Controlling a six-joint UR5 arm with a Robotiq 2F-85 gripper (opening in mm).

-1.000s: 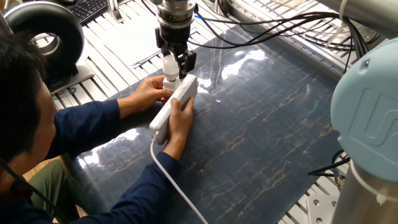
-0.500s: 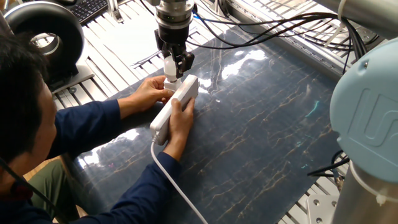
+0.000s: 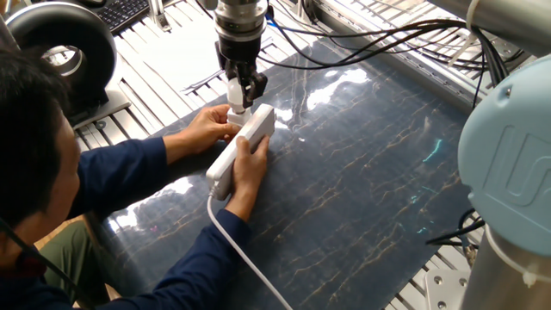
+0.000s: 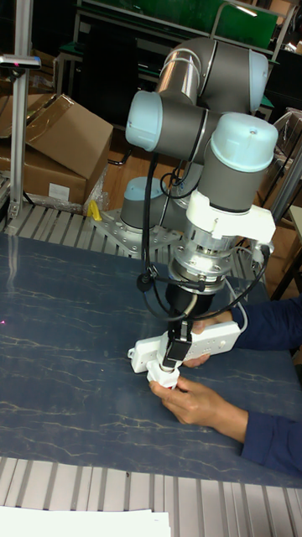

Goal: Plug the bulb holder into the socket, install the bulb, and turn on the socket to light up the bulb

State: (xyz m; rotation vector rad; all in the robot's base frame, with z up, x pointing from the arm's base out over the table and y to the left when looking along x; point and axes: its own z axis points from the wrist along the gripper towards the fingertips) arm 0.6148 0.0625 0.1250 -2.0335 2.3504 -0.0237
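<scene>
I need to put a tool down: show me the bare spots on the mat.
Bare mat lies right of the socket, up to the arm's base. It is crowded where the gripper holds the bulb and the person's hands steady the socket.

bulb holder [image 3: 237, 114] mostly behind fingers [image 3: 217, 120]

gripper [image 3: 240, 88] closed on bulb [image 3: 234, 91] | bulb above socket [image 3: 242, 146] end, holder apparently hidden | two hands [image 3: 248, 164] steady socket

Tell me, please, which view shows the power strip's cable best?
The fixed view: the cable runs in plain sight from the power strip toward the bottom edge. In the tall fixed view the strip shows, but I cannot make out its cable.
</scene>
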